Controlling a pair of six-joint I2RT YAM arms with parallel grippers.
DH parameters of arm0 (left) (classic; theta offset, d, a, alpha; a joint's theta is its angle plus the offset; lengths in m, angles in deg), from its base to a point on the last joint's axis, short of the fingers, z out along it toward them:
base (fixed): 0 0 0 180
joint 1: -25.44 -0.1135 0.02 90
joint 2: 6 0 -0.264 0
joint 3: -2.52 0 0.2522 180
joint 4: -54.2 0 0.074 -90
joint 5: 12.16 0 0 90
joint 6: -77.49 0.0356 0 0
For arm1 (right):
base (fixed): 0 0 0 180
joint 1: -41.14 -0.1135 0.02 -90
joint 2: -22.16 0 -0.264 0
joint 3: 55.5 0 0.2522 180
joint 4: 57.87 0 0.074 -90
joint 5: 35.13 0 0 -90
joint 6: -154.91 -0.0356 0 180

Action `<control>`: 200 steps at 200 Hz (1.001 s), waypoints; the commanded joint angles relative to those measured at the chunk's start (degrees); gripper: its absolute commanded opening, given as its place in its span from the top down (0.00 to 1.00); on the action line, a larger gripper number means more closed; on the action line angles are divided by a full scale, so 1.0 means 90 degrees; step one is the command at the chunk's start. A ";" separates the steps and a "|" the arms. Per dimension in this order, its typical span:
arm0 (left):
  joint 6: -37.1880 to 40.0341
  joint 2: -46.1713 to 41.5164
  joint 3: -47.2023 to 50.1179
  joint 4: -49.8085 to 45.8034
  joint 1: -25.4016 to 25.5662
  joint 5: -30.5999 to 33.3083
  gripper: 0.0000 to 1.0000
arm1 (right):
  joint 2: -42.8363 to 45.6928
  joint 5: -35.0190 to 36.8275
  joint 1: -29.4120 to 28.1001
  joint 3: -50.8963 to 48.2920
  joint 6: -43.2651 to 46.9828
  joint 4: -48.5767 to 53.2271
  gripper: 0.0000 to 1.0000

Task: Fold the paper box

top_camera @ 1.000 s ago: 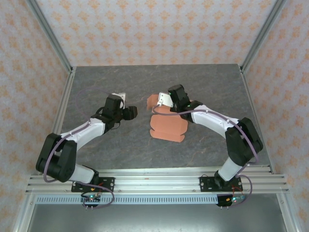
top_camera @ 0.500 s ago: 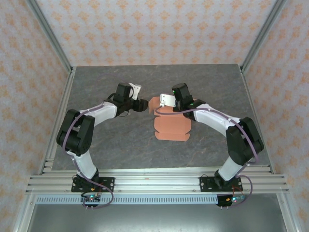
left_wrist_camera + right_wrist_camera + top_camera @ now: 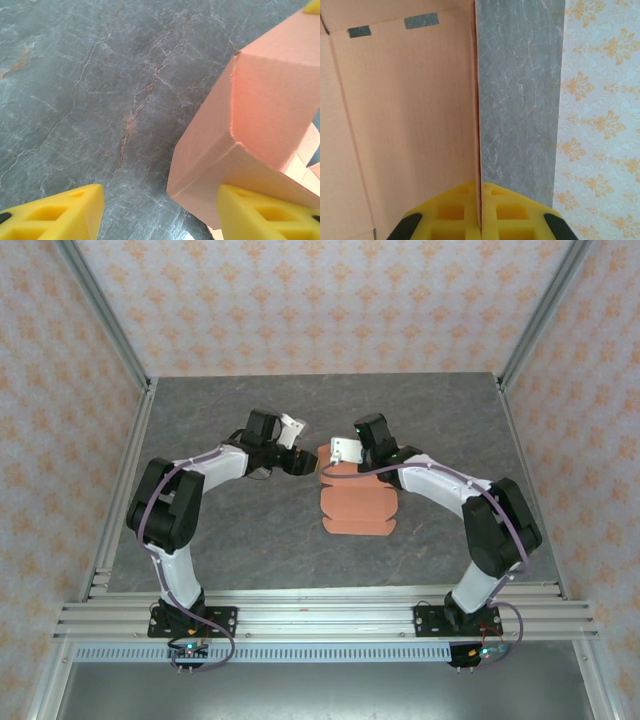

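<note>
- Two grippers meet near the middle of the grey marble table (image 3: 250,530), both at the far end of the paper box (image 3: 357,508).
- Paper box: salmon-orange card, mostly lying flat and unfolded on the table, between the two arms and closer to the right one. Rounded flaps on its near end.
- The far end of the box is lifted off the table. The left wrist view shows a raised panel there with a creased corner, the panel standing up at a tilt.
- Right gripper (image 3: 481,215): closed tight on a thin edge of the card. Its yellow fingers (image 3: 455,210) are pressed together with the card edge sandwiched in the seam.
- In the right wrist view the held panel fills the left side, with fold lines and two small slots near the top through which the table shows.
- Left gripper (image 3: 159,200): jaws apart with a wide gap, gripping nothing.
- Left gripper's yellow fingertips (image 3: 60,212) sit low in the left wrist view, bare table between them.
- The raised corner of the box pokes into that gap from the right-hand side, just beside the finger on that side. Cannot tell whether they touch.
- In the top view the left gripper points at the lifted flap from the left, tips just beside it.
- Patterned wall (image 3: 330,300) surrounds the table, with metal frame rails at the edges.
</note>
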 commanded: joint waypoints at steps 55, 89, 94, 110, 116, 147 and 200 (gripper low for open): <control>0.0131 0.0208 -0.0213 0.0093 0.0130 -0.0523 0.42 | -0.0114 0.0047 0.0061 -0.0268 0.0265 -0.0836 0.97; 0.0130 0.0217 -0.0207 0.0199 0.0179 -0.0606 0.43 | -0.0138 -0.0055 0.0119 -0.0197 0.0248 -0.0681 0.97; 0.0126 0.0212 -0.0197 0.0217 0.0173 -0.0609 0.43 | -0.0141 -0.0057 0.0134 -0.0189 0.0245 -0.0668 0.97; 0.0111 0.0191 -0.0144 0.0291 0.0175 -0.0662 0.43 | -0.0119 -0.0115 0.0177 -0.0194 0.0255 -0.0648 0.97; 0.0101 0.0191 -0.0140 0.0309 0.0187 -0.0693 0.43 | -0.0123 -0.0139 0.0196 -0.0205 0.0257 -0.0648 0.97; 0.0038 0.0220 -0.0112 0.0361 0.0219 -0.0771 0.43 | -0.0187 -0.0124 0.0227 -0.0279 0.0379 -0.0880 0.97; -0.0106 0.0413 0.0010 0.0748 0.0262 -0.0678 0.48 | -0.0212 -0.0113 0.0226 -0.0490 0.0636 -0.1444 0.98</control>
